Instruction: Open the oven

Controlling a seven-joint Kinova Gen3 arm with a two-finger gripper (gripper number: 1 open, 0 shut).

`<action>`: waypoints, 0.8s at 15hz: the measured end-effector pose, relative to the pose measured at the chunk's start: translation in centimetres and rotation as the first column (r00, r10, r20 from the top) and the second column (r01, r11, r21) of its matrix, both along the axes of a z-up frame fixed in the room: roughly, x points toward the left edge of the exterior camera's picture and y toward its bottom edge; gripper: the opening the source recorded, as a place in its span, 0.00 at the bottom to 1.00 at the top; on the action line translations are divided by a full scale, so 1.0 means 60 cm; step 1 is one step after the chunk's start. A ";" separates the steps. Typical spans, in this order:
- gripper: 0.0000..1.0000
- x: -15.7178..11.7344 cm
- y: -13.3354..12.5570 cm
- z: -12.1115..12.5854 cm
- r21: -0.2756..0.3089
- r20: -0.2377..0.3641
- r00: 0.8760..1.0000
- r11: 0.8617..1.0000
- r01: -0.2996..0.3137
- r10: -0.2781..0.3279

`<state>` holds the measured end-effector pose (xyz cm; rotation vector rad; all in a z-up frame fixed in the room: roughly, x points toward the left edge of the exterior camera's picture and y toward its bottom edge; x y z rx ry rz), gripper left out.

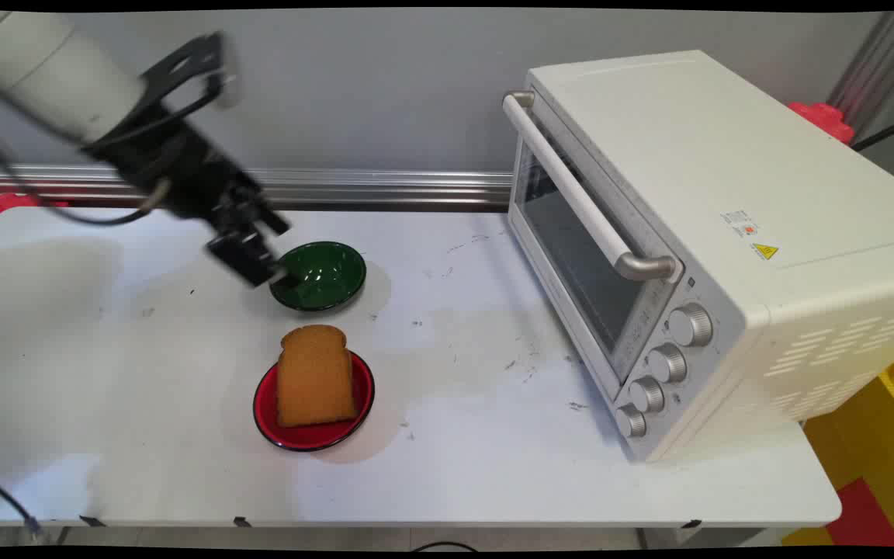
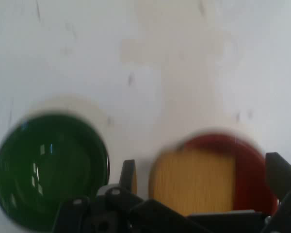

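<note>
Gripper (image 1: 261,260) hangs above the table (image 1: 105,388), at the left rim of the green bowl (image 1: 320,275), arm coming in from the upper left. In the hand view the two fingers (image 2: 128,175) stand apart with the toast and red plate showing between them, so the gripper is released, grasping nothing.

Green bowl sits on the table left of centre, toward the far side, upright and glossy inside. In the hand view it shows at lower left (image 2: 51,170), beside the left finger.

Red plate (image 1: 313,404) sits just near of the bowl, apart from it. A slice of toast (image 1: 314,375) lies on the plate, covering most of it, rounded top end toward the far side and poking past the plate's far rim. In the hand view the toast (image 2: 194,179) sits on the left of the red plate (image 2: 247,174), plate rim visible to the right.

Toaster oven (image 1: 695,248) stands on the right half of the table, white, door closed, long handle (image 1: 579,194) across the top of the door, four knobs (image 1: 664,361) at its near end. Well apart from the plate and bowl.

Table surface is white with scuff marks and pale stains.
</note>
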<state>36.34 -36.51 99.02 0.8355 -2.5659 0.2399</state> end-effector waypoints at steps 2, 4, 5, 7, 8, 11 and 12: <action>1.00 -0.054 -0.027 0.028 -0.031 -0.028 0.999 0.999 -0.020 0.019; 1.00 -0.097 -0.053 0.052 -0.058 -0.057 0.998 0.998 -0.038 0.035; 1.00 -0.120 -0.067 0.065 -0.072 -0.075 0.996 0.996 -0.044 0.038; 1.00 -0.162 -0.094 0.087 -0.097 -0.112 0.993 0.994 -0.048 0.037; 1.00 -0.178 -0.105 0.095 -0.108 -0.127 0.991 0.993 -0.049 0.036; 1.00 -0.221 -0.138 0.117 -0.136 -0.159 0.987 0.989 -0.053 0.031; 1.00 -0.230 -0.147 0.122 -0.142 -0.165 0.986 0.988 -0.053 0.029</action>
